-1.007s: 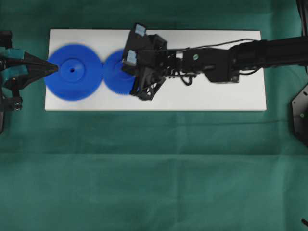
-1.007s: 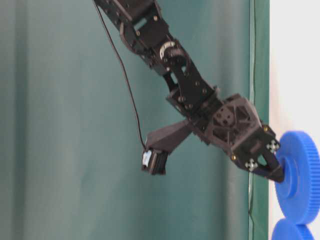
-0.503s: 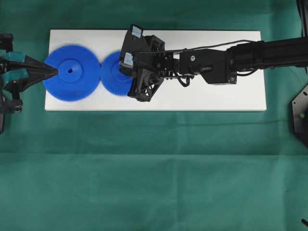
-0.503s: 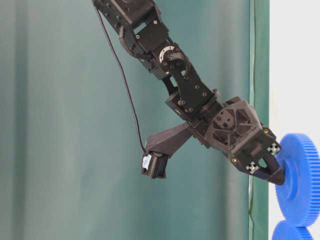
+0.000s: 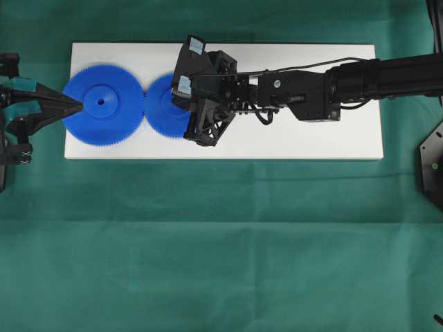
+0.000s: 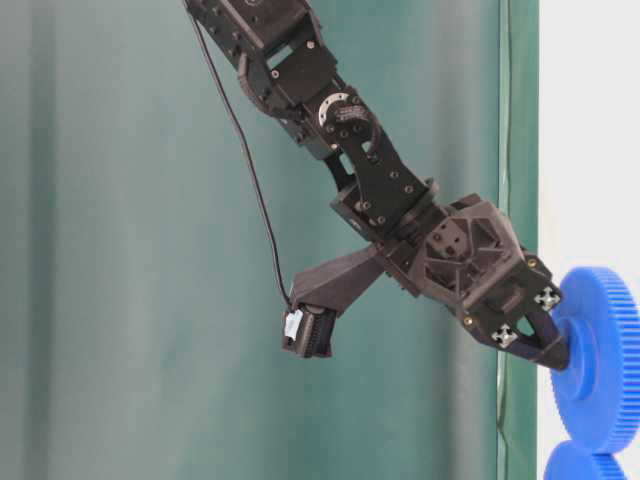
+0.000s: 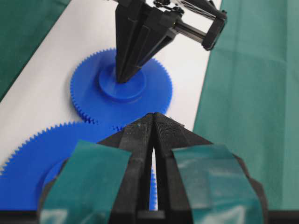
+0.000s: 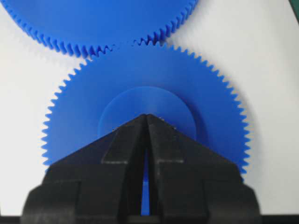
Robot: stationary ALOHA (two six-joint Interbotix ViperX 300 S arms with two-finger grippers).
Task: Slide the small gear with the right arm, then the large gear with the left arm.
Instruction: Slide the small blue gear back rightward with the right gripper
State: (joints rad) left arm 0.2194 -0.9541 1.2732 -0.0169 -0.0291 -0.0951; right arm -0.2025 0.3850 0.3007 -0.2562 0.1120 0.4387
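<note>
Two blue gears are sitting side by side, their teeth meshing, near the left short edge of a white board (image 5: 311,138) that is lying on a green cloth (image 5: 221,242). The large gear (image 5: 102,104) is lying closest to that left edge; the small gear (image 5: 166,105) is resting just inboard of it, toward the board's middle.

The right arm (image 5: 360,77) is reaching in from the board's right end, and its gripper (image 8: 145,117) is pressing its closed, pointed tip on the small gear's raised hub, as the right wrist view shows; the two fingers are meeting at a point with nothing between them. In the table-level view that same tip (image 6: 558,358) is touching the hub from above at a slant.

The left arm's gripper (image 5: 75,105), its teal-taped fingers likewise pinched together and holding nothing, is pointing along the board's long axis at the large gear from the left edge. Its tip is lying over the gear's toothed flange, just short of the hub and centre hole.

Judging from this layout, the large gear is the left arm's to push: it is lying directly ahead of that tip, while the right arm is occupied on the smaller wheel beyond it.
</note>
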